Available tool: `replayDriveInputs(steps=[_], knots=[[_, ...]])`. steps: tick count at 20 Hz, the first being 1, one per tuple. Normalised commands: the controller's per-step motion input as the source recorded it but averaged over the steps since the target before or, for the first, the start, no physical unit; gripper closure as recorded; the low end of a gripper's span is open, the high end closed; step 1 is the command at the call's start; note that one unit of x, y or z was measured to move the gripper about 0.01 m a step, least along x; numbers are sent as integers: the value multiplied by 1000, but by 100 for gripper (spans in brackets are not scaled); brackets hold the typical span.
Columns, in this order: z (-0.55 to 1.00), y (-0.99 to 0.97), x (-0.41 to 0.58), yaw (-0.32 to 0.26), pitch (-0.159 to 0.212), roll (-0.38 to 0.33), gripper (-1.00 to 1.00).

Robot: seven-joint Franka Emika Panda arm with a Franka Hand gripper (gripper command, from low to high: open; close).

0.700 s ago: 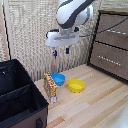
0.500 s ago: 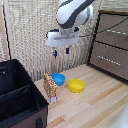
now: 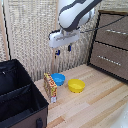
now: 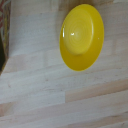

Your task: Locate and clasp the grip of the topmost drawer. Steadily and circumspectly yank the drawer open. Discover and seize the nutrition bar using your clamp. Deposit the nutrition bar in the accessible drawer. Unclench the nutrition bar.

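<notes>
Topmost drawer (image 3: 114, 25) sits shut at the exterior view's right, and the clamp (image 3: 62, 50) hangs well apart from it, high over the bowls. Its jaws look fully open and hold nothing. The nutrition bar (image 3: 49, 88) stands on the worktop (image 3: 95, 107), right beside the blue bowl (image 3: 58, 79). A clumsy grab there could knock the bar over or bump that bowl.

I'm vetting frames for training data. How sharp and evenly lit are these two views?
Exterior view: soft and low in detail, print on the nutrition bar unreadable, light even, gripper mostly pale. Wrist view: slightly blurred, a bright glare spot on the yellow bowl, faint shadow along its rim on the wooden table.
</notes>
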Motion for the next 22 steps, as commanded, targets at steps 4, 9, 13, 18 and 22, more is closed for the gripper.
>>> replayDriveInputs(steps=[4, 9, 13, 18, 22], knots=[[75, -101, 47, 130, -24, -299, -100], [229, 21, 108, 63, 13, -333, -100], [489, 216, 4, 0, 31, -283, -100], [478, 218, -38, 3, 25, -291, -100], [262, 110, -128, 50, 2, -355, -100]])
